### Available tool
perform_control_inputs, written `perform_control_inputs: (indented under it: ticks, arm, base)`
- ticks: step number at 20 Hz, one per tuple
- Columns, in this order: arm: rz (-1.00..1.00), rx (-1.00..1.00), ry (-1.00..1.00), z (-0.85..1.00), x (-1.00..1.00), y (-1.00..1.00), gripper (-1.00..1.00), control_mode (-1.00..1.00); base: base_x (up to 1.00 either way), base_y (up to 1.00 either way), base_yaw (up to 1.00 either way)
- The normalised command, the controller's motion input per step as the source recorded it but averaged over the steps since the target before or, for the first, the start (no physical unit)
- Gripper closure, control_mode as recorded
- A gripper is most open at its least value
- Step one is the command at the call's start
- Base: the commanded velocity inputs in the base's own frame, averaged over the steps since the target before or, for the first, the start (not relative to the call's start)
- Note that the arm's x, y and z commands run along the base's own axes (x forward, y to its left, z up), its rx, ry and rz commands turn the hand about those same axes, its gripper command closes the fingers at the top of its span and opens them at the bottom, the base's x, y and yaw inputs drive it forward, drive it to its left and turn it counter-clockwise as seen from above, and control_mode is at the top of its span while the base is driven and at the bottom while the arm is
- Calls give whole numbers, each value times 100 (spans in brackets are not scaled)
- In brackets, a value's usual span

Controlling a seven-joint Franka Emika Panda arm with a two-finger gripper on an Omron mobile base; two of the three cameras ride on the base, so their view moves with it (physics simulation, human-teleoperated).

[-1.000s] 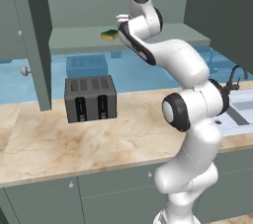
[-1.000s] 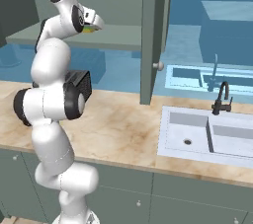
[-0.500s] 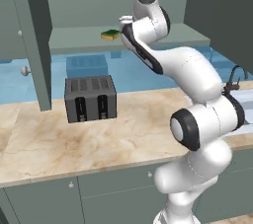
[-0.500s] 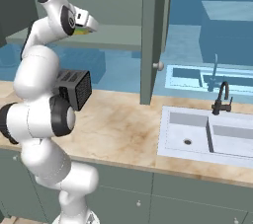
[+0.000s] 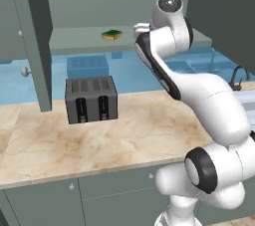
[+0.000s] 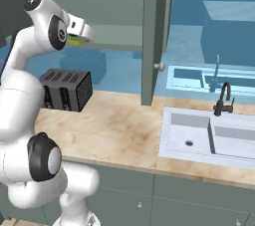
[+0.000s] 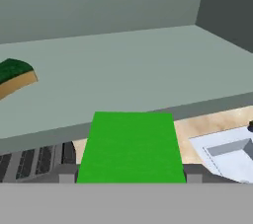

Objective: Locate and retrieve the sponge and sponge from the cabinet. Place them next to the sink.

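My gripper [image 7: 129, 176] is shut on the bright green sponge [image 7: 131, 146], which juts forward over the front edge of the cabinet shelf [image 7: 123, 70]. In the right base view the gripper [image 6: 82, 33] hangs at that shelf's front with the sponge's yellow-green edge [image 6: 74, 41] showing under it. The other sponge [image 5: 112, 35], yellow with a dark green top, lies on the shelf; the hand view has this sponge [image 7: 15, 75] at its left edge, apart from the gripper. The sink [image 6: 199, 138] is set in the counter to the right.
A black toaster [image 5: 92, 99] stands on the marble counter under the shelf. The open cabinet door [image 6: 154, 31] hangs between shelf and sink, another door [image 5: 35, 36] at the left. A dark faucet [image 6: 224, 98] rises behind the basin.
The arm's elbow and lower links have folded down and back. The hand, still holding the green sponge, has drifted a little down and back from the shelf.
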Motion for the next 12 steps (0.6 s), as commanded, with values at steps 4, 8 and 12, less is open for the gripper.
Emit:
perform_control_inputs:
  ticks: [4, 8, 12]
  arm:
    - [0, 0, -1, -5, -100, -34, 100, -100]
    - [-3, 0, 0, -10, -91, -27, 100, -100]
    - [-11, 0, 0, -24, -63, -19, 100, -100]
  base:
    - [0, 0, 0]
    - [0, 0, 0]
    - [0, 0, 0]
